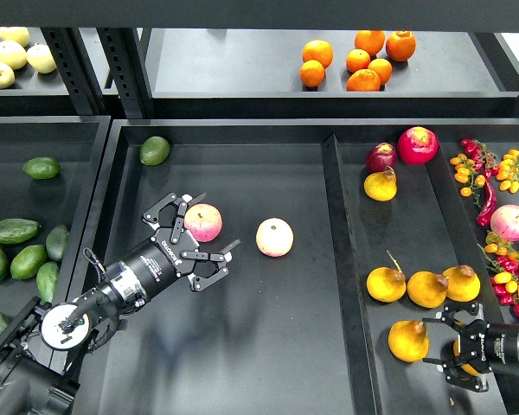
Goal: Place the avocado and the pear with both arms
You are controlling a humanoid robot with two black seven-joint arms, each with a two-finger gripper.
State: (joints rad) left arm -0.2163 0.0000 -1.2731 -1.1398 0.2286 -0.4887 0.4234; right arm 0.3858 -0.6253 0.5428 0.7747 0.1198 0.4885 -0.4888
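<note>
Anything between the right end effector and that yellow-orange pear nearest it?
Nothing: in the head view only bare dark tray floor separates the open right end effector from the squat yellow-orange pear.

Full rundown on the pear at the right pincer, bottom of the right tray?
The pear is squat, yellow-orange with a darker orange blush and smooth, matte-looking skin. It lies on the floor of the right tray, near the front, apart from the three pears behind it. The right pincer is open beside it, its fingertips at the pear's right side; whether they touch it I cannot tell.
</note>
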